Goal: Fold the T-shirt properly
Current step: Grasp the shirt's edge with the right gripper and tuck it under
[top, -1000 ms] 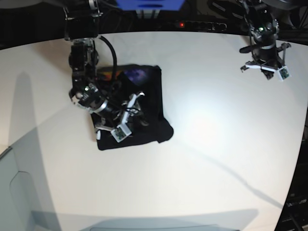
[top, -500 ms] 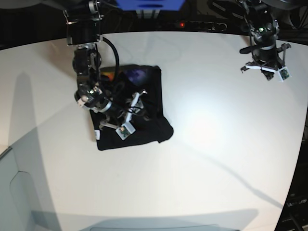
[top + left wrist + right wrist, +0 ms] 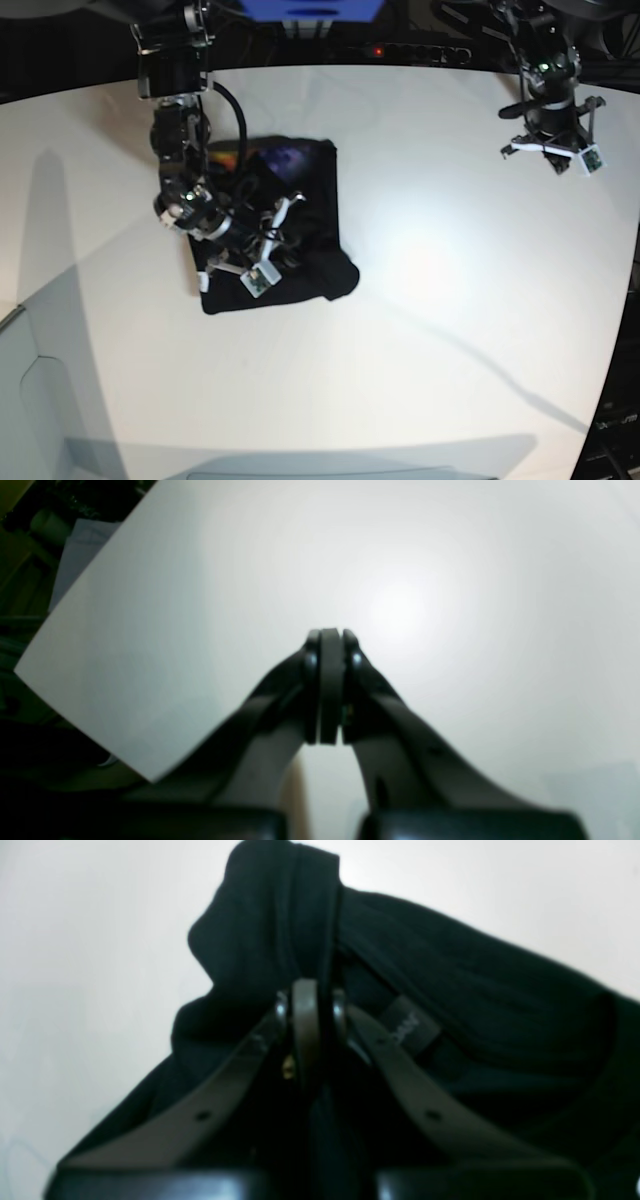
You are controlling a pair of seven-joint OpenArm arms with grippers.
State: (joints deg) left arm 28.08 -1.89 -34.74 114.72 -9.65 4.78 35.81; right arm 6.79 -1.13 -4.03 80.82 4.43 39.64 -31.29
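The black T-shirt (image 3: 322,225) lies folded into a rough rectangle on the white table (image 3: 450,300), left of centre. A purplish print (image 3: 286,157) shows at its far edge. My right gripper (image 3: 280,236) is low over the middle of the shirt. In the right wrist view its jaws (image 3: 306,990) are closed on a raised crease of the shirt (image 3: 475,990), with cloth pinched between them. A dark label (image 3: 407,1030) lies beside the fingers. My left gripper (image 3: 548,148) is shut and empty at the far right, above bare table (image 3: 330,632).
The table's far edge and dark equipment run behind both arms (image 3: 400,50). A table corner with clutter beyond shows in the left wrist view (image 3: 60,645). A pale grey panel (image 3: 30,400) sits at the near left.
My right arm has shifted a little over the shirt, its wrist turning toward the near edge. The shirt's outline is about the same. The left arm has barely moved.
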